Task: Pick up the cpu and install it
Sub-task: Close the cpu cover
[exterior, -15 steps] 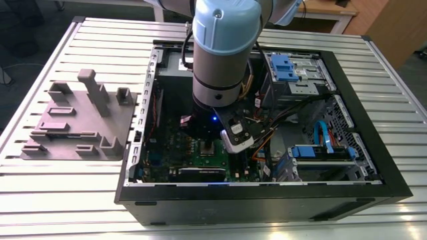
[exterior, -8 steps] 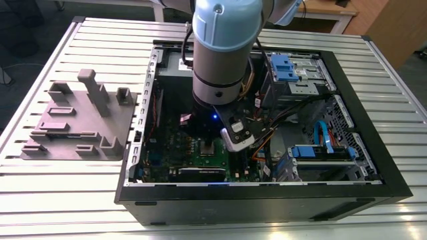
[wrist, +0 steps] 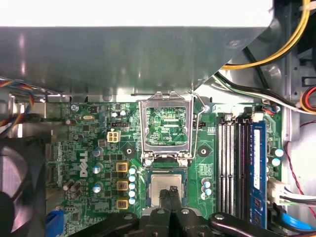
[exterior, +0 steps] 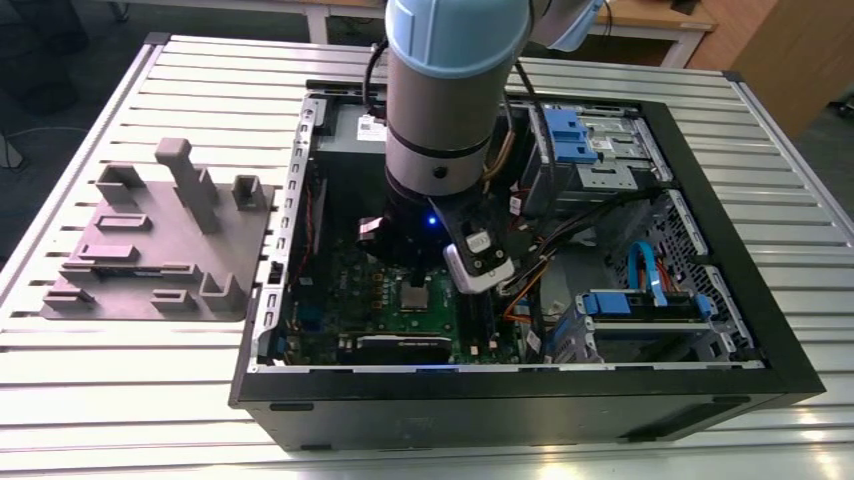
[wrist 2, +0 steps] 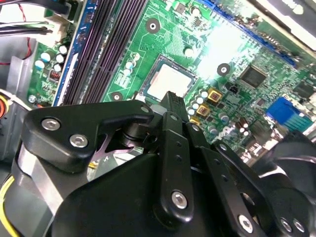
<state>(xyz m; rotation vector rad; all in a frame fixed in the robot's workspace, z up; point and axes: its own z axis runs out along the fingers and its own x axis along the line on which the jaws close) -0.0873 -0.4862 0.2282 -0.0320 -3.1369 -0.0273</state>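
The cpu (wrist: 162,191) is a small silvery square lying flat in its socket on the green motherboard (wrist: 89,143); it also shows as a pale square in the second wrist view (wrist 2: 170,79) and in the exterior view (exterior: 415,297). My gripper (wrist: 172,190) hangs just above the cpu's edge, its two black fingers pressed together, shut with nothing between them. In the second wrist view the fingertips (wrist 2: 171,97) overlap the near rim of the cpu. The shiny socket frame (wrist: 165,101) stands flipped open beside the socket.
The arm reaches down into the open black computer case (exterior: 534,385). Memory slots (wrist: 237,163) run beside the socket. Blue drive bays (exterior: 641,305) and cables (exterior: 534,265) crowd the exterior view's right. A grey plate with upright blocks (exterior: 160,240) lies at the exterior view's left.
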